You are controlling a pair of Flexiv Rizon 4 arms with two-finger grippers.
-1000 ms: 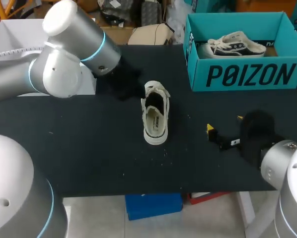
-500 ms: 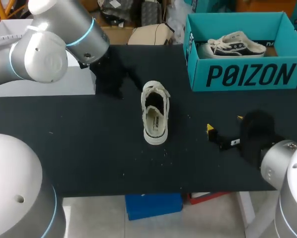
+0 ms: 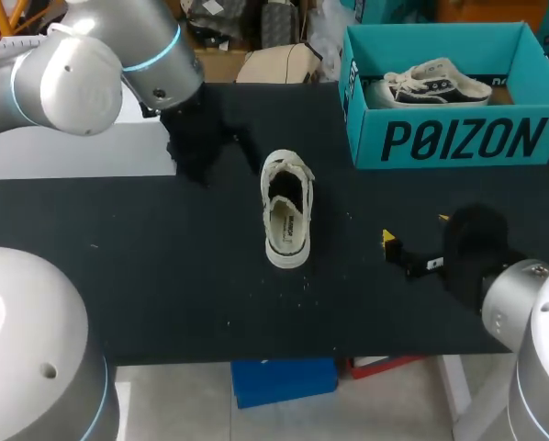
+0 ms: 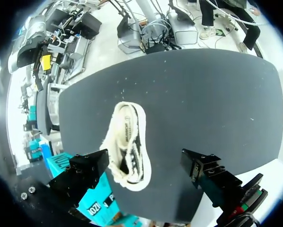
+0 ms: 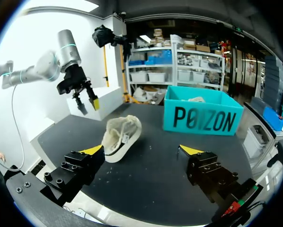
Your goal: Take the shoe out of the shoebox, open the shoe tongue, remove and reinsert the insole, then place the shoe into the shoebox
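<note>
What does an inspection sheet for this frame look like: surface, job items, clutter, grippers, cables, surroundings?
Surface: black table, flat and dark.
Job's things: shoe stands on its sole mid-table, opening up, touched by neither gripper. The teal shoebox is open at the far right, with a second shoe inside.
Clutter: small pale specks near the shoe's heel.
Grippers: left gripper is open, raised above the table's far left. Right gripper is open, raised over the near right, pointing at the shoe.
Cables: nothing seen on the table.
Surroundings: nothing seen reaching over the table.
</note>
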